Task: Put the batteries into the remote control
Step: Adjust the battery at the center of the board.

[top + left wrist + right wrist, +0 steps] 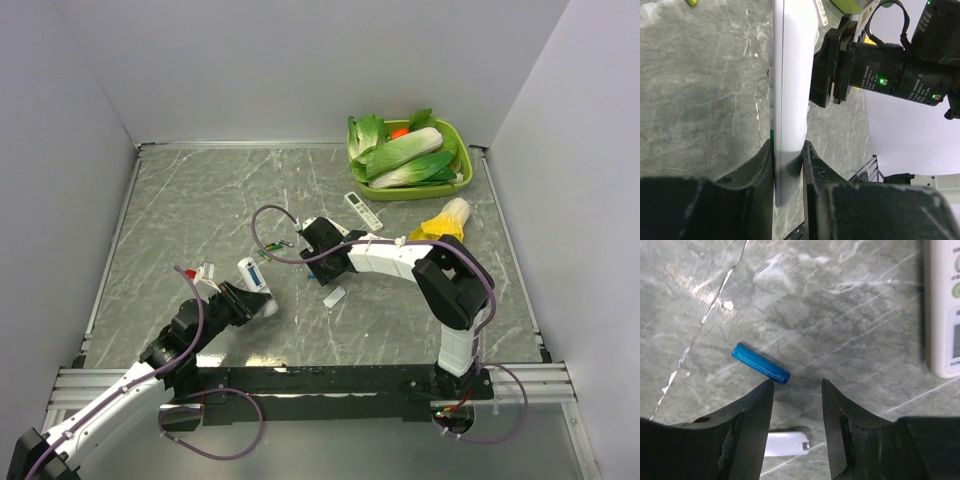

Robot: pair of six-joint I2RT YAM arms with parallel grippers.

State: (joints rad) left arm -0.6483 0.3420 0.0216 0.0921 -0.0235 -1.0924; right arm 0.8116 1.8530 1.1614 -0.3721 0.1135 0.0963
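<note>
Left end effector [788, 145]: white slab [792, 75] between the jaws sits edge-on; I can't see its face, far end cropped. Right end effector [797, 383]: cover plate [786, 444] half hidden behind jaws; white remote [942, 305] to its right cropped.

Green bin [421, 192] of leafy vegetables [405, 152], far corner

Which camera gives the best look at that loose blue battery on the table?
Right wrist view: the blue battery lies whole on the table before the right gripper. The top view shows only a small bit of it; I cannot find it in the left wrist view.
</note>
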